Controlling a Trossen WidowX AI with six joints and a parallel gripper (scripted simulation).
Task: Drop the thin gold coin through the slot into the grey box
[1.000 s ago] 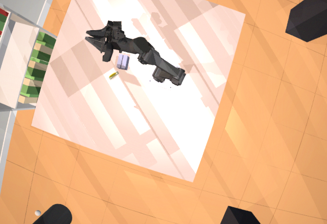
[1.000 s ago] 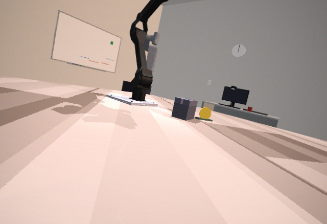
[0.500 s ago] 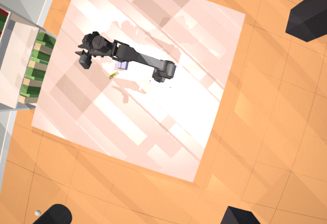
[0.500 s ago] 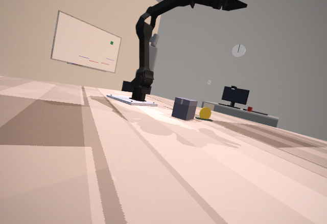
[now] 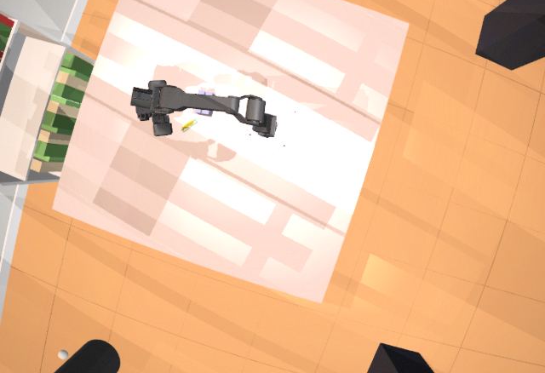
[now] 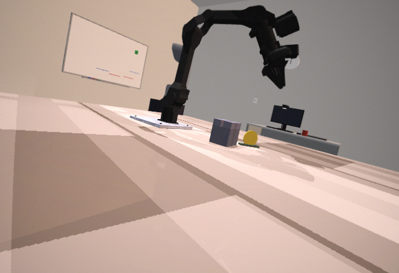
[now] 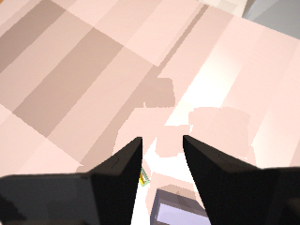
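The gold coin (image 5: 188,125) (image 6: 250,138) (image 7: 142,179) stands on edge in the low dark-green holder (image 6: 254,146). The closed grey box (image 5: 203,111) (image 6: 223,133) (image 7: 182,215) stands beside the holder. The arm hides part of the box in the top view, and the slot cannot be made out clearly. My gripper (image 6: 282,86) (image 7: 162,141) is partly open and empty, high above the table, with its fingers slanting downward. In the wrist view the coin shows just beside the left finger, partly covered, and the box shows low between the fingers, cut off by the frame.
The arm's base stands on a pale plate (image 6: 144,121) on the table (image 5: 220,210), on the other side of the box from the coin. The forearm passes over the box. A shelf with green and tan blocks (image 5: 61,117) stands beyond the table's left edge.
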